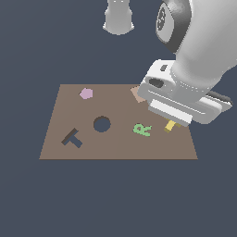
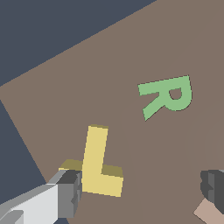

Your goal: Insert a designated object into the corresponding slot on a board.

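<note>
Right now the gripper (image 1: 172, 121) hangs low over the board (image 1: 115, 148), near its edge on the exterior view's right, and the arm's white body covers most of what lies beneath it. Only a bit of the yellow T-shaped block (image 1: 170, 126) pokes out below the hand there. In the wrist view the block (image 2: 99, 164) lies flat on the brown surface, with one finger (image 2: 70, 192) over the end of its crossbar and the other finger (image 2: 213, 186) well apart on the far side; the jaws stand wide and have hold of nothing. Just beside the block, toward the board's middle, lies the green R (image 1: 142, 129). A tan block (image 1: 137, 94) peeks out from behind the hand at the far edge. The dark T-shaped slot (image 1: 72, 138) sits near the opposite end of the board, on the exterior view's left, with the round hole (image 1: 102, 124) between it and the R. A pink hexagonal piece (image 1: 86, 93) rests near the far left corner
</note>
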Controlling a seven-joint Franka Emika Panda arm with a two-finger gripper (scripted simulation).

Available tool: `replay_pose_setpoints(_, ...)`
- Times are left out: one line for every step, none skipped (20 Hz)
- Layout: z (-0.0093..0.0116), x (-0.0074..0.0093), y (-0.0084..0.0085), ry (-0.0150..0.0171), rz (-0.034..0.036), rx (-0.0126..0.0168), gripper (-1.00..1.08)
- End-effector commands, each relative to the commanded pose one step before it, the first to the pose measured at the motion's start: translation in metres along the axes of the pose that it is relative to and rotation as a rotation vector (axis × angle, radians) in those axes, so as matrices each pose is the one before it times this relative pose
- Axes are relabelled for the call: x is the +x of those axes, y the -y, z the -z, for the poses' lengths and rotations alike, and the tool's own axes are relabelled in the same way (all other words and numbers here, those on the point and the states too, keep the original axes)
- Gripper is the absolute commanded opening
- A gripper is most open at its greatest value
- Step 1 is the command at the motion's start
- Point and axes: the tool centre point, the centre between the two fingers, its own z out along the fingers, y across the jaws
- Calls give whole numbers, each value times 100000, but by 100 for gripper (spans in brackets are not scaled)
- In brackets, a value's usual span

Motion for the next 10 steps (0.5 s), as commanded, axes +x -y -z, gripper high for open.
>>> replay_pose_setpoints(-752,-35,1052,154,-4638,128,100)
replay_pose_setpoints(-260,-18,368,76,-1520,41,100)
replay_pose_setpoints(-242,-15,344,71,-1415,39,100)
replay_pose_setpoints(-223,-12,318,66,-1306,37,100)
replay_pose_setpoints(-203,-8,290,61,-1196,35,100)
replay_pose_setpoints(-183,-6,263,55,-1079,32,100)
replay_pose_setpoints(-162,-3,235,50,-963,29,100)
replay_pose_setpoints(-142,2,206,44,-847,27,100)
replay_pose_setpoints(-120,4,178,38,-726,24,100)
replay_pose_setpoints(-99,9,149,32,-609,21,100)
